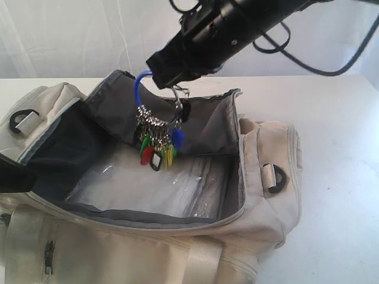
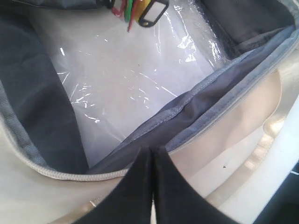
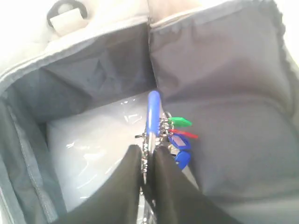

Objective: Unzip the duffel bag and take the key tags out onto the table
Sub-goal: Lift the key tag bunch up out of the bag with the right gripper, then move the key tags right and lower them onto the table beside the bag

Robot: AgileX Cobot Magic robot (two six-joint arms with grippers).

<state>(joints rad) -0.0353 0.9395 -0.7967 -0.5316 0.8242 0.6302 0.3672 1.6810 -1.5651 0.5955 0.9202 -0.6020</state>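
The cream duffel bag (image 1: 260, 201) lies unzipped on the white table (image 1: 337, 177), its dark grey lining (image 3: 233, 116) showing. My right gripper (image 1: 175, 86) (image 3: 147, 151) reaches in from the upper right. It is shut on the metal rings and blue loop (image 1: 138, 86) of the key tags (image 1: 159, 145). The coloured tags (image 3: 180, 140) hang in the air over the bag's open inside, clear of its floor. My left gripper (image 2: 152, 151) is shut, tips at the bag's near lining rim (image 2: 196, 107); whether it pinches fabric is unclear. The key tags (image 2: 140, 9) show at that view's far edge.
Crinkled clear plastic (image 1: 148, 189) covers the bag's floor. Black D-rings sit at the two ends (image 1: 278, 177) (image 1: 21, 118). A side pocket zipper (image 1: 48, 257) faces the front. Bare tabletop extends right of the bag. Black cables (image 1: 320, 65) trail from the right arm.
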